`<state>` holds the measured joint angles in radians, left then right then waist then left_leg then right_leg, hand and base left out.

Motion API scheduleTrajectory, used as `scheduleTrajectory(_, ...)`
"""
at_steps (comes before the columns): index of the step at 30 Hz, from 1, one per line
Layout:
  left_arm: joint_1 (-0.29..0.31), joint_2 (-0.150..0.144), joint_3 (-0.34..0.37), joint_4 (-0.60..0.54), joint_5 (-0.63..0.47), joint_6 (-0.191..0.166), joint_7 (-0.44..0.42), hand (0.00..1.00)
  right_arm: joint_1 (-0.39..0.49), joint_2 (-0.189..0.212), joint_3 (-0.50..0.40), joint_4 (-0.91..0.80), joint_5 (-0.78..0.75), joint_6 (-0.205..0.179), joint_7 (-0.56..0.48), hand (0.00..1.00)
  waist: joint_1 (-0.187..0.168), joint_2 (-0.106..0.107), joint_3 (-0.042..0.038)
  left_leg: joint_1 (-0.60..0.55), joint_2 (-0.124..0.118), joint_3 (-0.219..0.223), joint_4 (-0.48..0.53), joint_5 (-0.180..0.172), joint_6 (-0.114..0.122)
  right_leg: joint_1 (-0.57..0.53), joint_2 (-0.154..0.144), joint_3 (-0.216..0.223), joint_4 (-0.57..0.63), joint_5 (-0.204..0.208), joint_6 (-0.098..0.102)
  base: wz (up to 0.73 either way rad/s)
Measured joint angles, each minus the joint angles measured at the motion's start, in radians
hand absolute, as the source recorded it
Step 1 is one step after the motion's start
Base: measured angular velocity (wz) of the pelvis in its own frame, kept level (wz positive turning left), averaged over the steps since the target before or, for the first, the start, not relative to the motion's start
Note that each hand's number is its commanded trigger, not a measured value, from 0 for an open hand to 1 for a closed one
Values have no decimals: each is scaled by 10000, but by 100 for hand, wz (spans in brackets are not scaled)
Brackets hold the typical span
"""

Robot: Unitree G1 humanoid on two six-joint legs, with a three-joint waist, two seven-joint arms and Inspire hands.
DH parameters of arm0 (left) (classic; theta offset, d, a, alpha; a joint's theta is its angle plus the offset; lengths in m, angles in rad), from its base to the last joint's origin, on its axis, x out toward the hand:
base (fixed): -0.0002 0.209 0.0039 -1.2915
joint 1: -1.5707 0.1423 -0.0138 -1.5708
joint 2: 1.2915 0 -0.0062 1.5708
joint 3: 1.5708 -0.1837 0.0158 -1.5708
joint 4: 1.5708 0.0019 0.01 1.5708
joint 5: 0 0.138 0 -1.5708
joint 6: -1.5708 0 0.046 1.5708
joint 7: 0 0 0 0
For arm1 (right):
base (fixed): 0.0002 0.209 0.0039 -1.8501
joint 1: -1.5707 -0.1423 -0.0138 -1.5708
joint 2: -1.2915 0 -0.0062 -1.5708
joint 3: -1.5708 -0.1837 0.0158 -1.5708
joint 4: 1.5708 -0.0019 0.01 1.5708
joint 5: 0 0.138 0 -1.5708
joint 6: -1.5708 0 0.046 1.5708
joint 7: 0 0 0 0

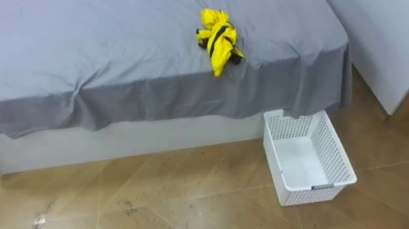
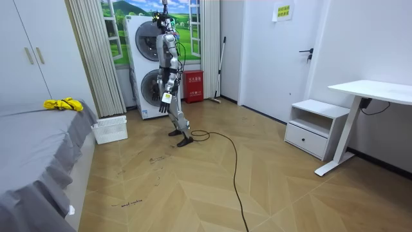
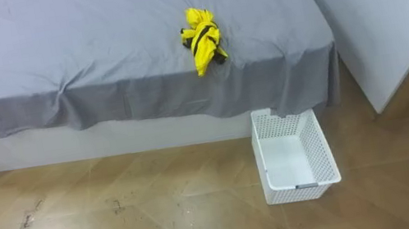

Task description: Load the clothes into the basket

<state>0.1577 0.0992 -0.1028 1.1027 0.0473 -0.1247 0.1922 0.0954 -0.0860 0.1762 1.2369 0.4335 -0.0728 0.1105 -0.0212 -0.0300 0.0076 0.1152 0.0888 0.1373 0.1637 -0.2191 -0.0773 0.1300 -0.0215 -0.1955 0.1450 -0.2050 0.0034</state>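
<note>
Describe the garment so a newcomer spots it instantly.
Find the big grey bed. Near its edge by the white floor basket lies a crumpled garment. It's bright yellow with black stripes, the only thing on the bed.

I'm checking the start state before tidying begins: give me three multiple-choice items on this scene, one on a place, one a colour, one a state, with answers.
1. Where does the yellow garment lie? A) in the basket B) on the bed C) on the floor
2. What colour is the basket? A) blue B) black C) white
3. The basket is: A) upright and empty B) overturned C) full of clothes
Answers: 1 B, it lies on top of the bed near its edge; 2 C, its perforated walls are white; 3 A, its bare bottom shows.
</note>
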Motion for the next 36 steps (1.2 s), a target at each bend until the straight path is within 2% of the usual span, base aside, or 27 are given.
scheduleTrajectory(2,-7,0,3,4,-110,-2,0,0,-2,2,-7,1,12,0,9,0,-1,-23,32,-3,1,2,3,0,0,-18,-8,7,46,-1,1,0)
scheduleTrajectory(7,-49,2,9,106,-232,-6,-3,0,-1,17,0,2,96,7,34,0,13,-54,32,-6,-28,7,31,12,20,-85,-40,42,34,-22,23,0)
scheduleTrajectory(13,-48,-8,14,165,-575,19,-64,0,31,17,-1,56,524,68,180,0,15,-34,0,-20,-56,6,33,14,23,-80,-64,12,-14,-17,29,0)
scheduleTrajectory(17,-48,-66,17,216,-584,32,-77,0,40,14,-16,100,772,94,239,0,-4,43,-83,10,-52,-2,25,14,23,1,-64,-10,24,-17,29,0)
scheduleTrajectory(22,34,-92,12,215,-942,35,-127,0,35,18,-8,141,925,105,282,0,-18,89,-82,26,-42,-15,115,13,22,39,-67,-27,51,-18,29,0)
scheduleTrajectory(23,55,-86,28,226,-1166,37,-149,0,42,16,-9,147,1055,119,358,0,10,97,-32,-51,-25,-2,328,-1,22,29,-71,-26,79,-18,27,0)
scheduleTrajectory(24,73,-86,53,225,-1259,38,-159,0,39,18,-17,148,1086,140,381,0,18,99,-15,-123,1,11,515,-42,25,-9,-64,-30,105,-20,25,-4)
scheduleTrajectory(27,12,-87,531,176,-1704,20,-304,0,25,17,-43,183,1178,224,505,0,71,79,39,-1081,265,9,2466,-358,22,-240,5,-19,530,-262,-139,-4)
scheduleTrajectory(29,100,-122,743,-66,-2375,9,-352,0,123,12,-68,117,1440,205,531,0,121,139,56,-1902,659,-1,4389,-362,35,-275,188,102,826,-590,-353,-10)
scheduleTrajectory(30,75,-125,784,-153,-2473,-12,-365,0,194,9,-80,64,1564,184,534,0,119,138,84,-2160,822,-11,4888,-360,46,-256,241,219,877,-645,-418,-6)
scheduleTrajectory(31,96,-132,793,-203,-2787,-129,-449,0,251,-31,-81,29,1861,165,529,0,165,166,85,-2650,970,-72,5656,-388,320,-252,333,337,1157,-880,-633,6)
scheduleTrajectory(32,75,-142,671,-258,-3116,-199,-478,0,276,-92,-66,47,2134,182,500,0,151,149,90,-3079,643,-71,5501,-534,555,-288,287,428,1334,-1030,-711,10)
scheduleTrajectory(33,71,-156,568,-315,-3312,-254,-481,0,295,-147,-60,50,2276,192,473,0,156,153,89,-3356,411,-31,5289,-560,605,-304,222,445,1375,-1086,-711,14)
scheduleTrajectory(34,136,-181,351,-521,-3720,-375,-482,0,306,-255,-69,59,2339,199,434,0,187,152,88,-3874,-96,0,4450,-457,606,-328,73,471,1418,-1210,-614,-7)
scheduleTrajectory(35,150,-194,308,-620,-3907,-491,-481,0,303,-342,-75,68,2322,213,443,0,309,100,56,-4249,-527,20,3109,-72,545,-294,-62,556,1478,-1342,-541,-19)
scheduleTrajectory(36,150,-196,314,-635,-3936,-549,-484,0,302,-372,-66,72,2297,215,441,0,341,112,62,-4404,-645,21,2411,196,523,-273,-112,551,1476,-1412,-487,-38)
